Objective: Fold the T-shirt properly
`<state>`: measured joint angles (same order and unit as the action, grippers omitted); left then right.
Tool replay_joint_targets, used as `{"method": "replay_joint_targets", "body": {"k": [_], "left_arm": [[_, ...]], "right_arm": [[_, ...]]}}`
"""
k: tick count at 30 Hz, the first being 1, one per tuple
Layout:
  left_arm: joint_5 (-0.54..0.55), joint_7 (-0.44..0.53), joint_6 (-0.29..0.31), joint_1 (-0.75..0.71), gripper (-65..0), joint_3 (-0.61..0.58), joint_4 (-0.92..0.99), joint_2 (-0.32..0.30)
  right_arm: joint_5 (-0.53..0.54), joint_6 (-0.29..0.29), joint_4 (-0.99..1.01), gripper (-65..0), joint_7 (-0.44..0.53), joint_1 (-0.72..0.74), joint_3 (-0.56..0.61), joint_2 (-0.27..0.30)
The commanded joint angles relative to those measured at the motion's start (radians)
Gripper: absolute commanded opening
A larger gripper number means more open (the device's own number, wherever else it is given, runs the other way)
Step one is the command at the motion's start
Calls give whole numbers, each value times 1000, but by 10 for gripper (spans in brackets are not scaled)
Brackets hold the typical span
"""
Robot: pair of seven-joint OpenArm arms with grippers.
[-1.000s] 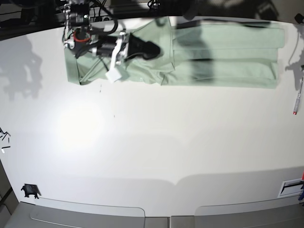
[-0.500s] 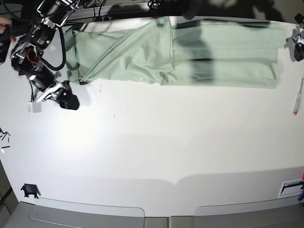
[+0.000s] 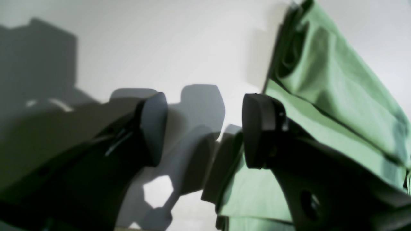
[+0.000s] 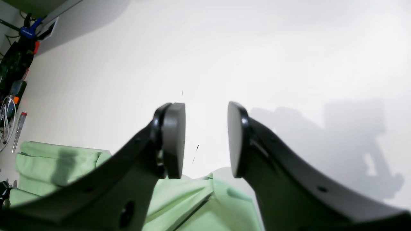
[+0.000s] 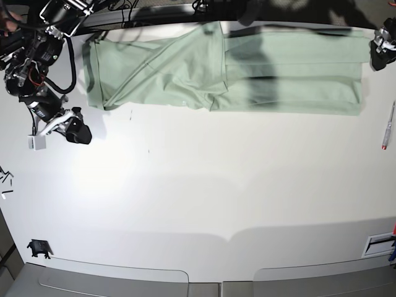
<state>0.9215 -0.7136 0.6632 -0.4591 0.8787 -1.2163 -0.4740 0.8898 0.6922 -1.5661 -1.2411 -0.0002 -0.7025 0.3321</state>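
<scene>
Two grippers off the cloth, both gaping empty: T-shirt (image 5: 247, 68) lies long-axis across the far surface (image 5: 204, 185), left gripper (image 3: 205, 128) nearer than right gripper (image 4: 205, 138).

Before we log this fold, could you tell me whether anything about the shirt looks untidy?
Yes. The shirt lies as a long band along the table's far edge, but its left end is rumpled, with diagonal creases and an uneven lower edge; the right half lies flat.
</scene>
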Motion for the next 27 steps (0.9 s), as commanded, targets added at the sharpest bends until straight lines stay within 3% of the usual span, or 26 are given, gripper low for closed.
{"method": "replay_joint_targets", "body": {"k": [1,8,14,19,27], "left_arm": [[42,3,11,-4,-304,10,-14,-23],[147,-64,35,-4,-307,10,-14,-23],[216,-97,35,-4,-307,10,-26,-19],[221,-105,35,-4,-307,10,-79,1],[175,-96,35,0,-306,8,-86,58]], "right_arm": [[26,6,-15,-444,22,14,-5,19],[33,6,-15,-444,-19,14,12,19],[10,6,-16,-444,-48,13,131,5],[-129,6,-16,-444,31,14,198,5],[-135,6,-16,-444,60,14,200,5]]}}
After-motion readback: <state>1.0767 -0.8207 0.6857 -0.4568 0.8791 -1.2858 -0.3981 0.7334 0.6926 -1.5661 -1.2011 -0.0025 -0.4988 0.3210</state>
